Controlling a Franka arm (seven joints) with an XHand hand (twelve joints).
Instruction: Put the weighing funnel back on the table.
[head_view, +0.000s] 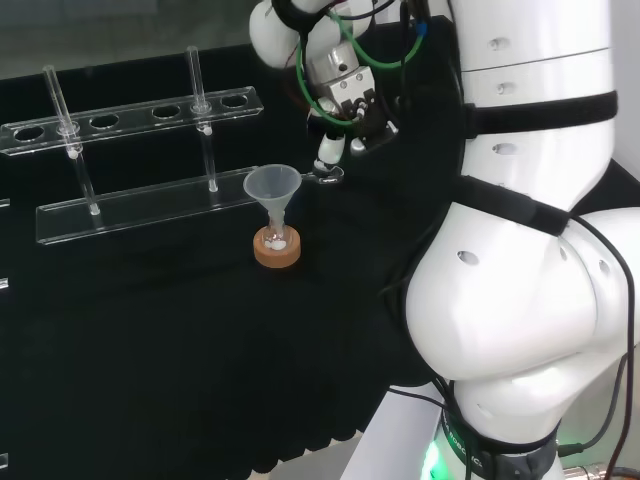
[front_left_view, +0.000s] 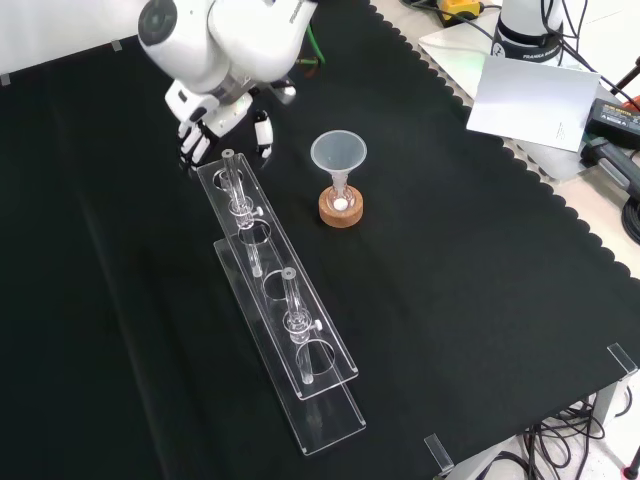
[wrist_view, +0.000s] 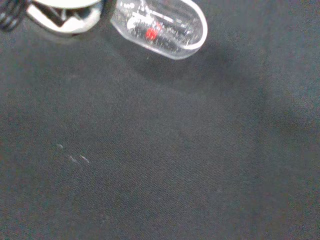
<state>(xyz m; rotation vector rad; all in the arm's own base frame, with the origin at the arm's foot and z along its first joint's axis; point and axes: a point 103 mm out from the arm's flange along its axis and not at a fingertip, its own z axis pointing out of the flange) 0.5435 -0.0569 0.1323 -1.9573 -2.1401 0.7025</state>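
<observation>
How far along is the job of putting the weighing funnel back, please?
Done: the hand is low over the cloth, next to the funnel. In hand: nothing; the weighing funnel lies on the cloth. Left: nothing more to set down or let go of.

The white arm (head_view: 520, 200) rises at the head view's right, its upper links folding over towards the left so the wrist points down at the cloth. In the front view the arm (front_left_view: 225, 40) comes in from the top left. The hand (head_view: 338, 100) hangs low, fingers (front_left_view: 190, 140) curled downward and slightly spread, thumb side nearer the middle. A blurred white part of the hand (wrist_view: 65, 12) is near the narrow end of the weighing funnel (wrist_view: 165, 27), which lies on the cloth.
</observation>
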